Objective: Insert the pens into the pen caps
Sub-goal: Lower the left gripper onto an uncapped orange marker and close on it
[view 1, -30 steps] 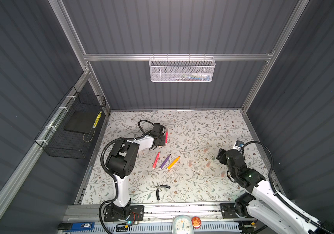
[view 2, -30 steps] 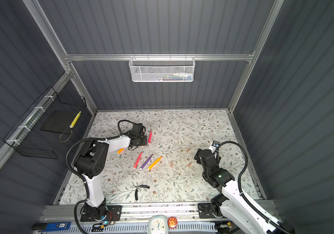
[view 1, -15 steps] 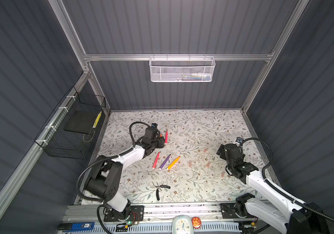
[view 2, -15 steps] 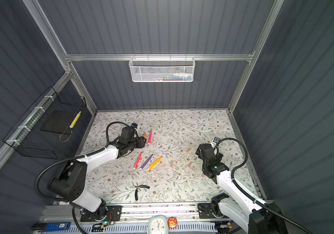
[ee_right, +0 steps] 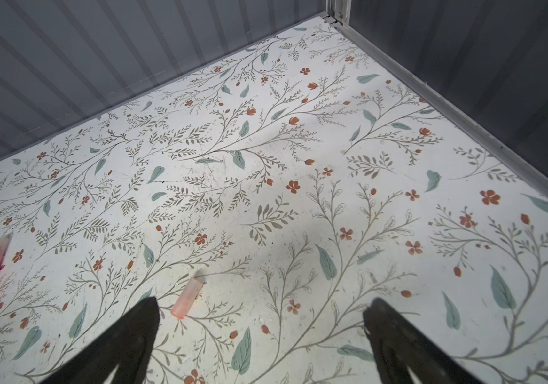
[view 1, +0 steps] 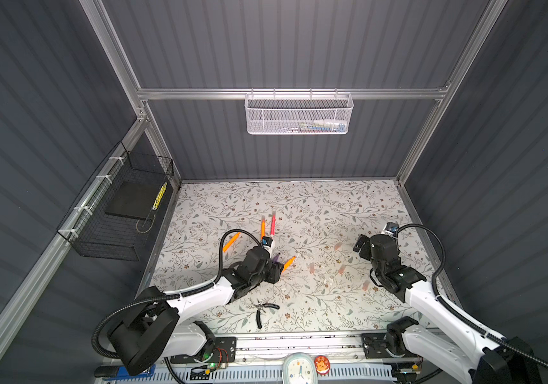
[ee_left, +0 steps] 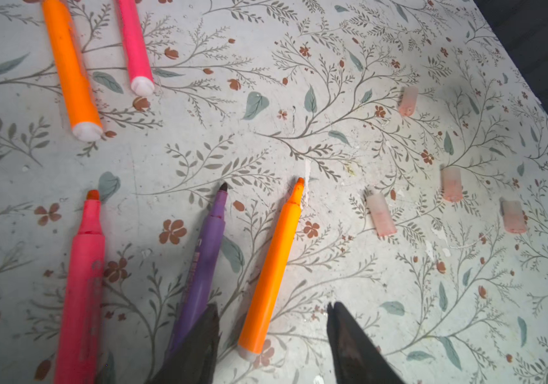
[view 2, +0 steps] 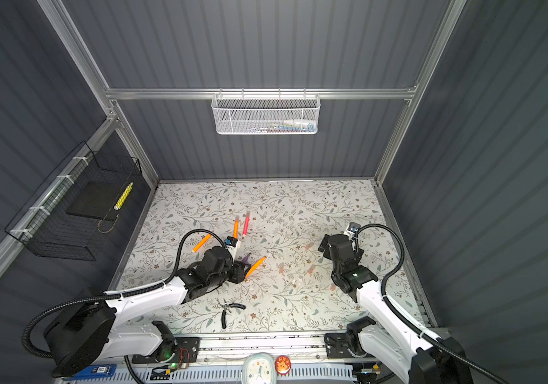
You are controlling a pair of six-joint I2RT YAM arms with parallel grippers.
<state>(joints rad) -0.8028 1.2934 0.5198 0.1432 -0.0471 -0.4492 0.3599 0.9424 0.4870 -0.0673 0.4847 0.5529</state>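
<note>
Pens lie scattered on the floral table (view 1: 332,206), and the left gripper (ee_left: 272,305) is low over three of them. Its jaws stand apart and hold nothing.

In the left wrist view the orange pen (ee_left: 274,262) lies with its blunt rear end in the gap between the jaws, nearer to one jaw than to the other. Table surface shows on both sides of it, so neither jaw touches it. Its pointed tip is directed away from the gripper.

The purple pen (ee_left: 201,262) lies just beside it, and its rear end disappears behind one jaw; whether they touch I cannot tell. The pink pen (ee_left: 81,282) lies outside the jaws, further to that same side. All three tips are bare. Past the orange pen, on the side away from the purple one, four pen caps (ee_left: 380,214) lie apart from each other, short and pale pink.

The right gripper (ee_right: 265,300) is at the other side of the table, well apart from these pens. Its jaws are spread wide and are empty. In the right wrist view a lone cap (ee_right: 188,299) lies on the table just inside one jaw, with a little surface showing between them.

Black-handled pliers (view 1: 262,311) lie near the front edge, apart from the pens.
</note>
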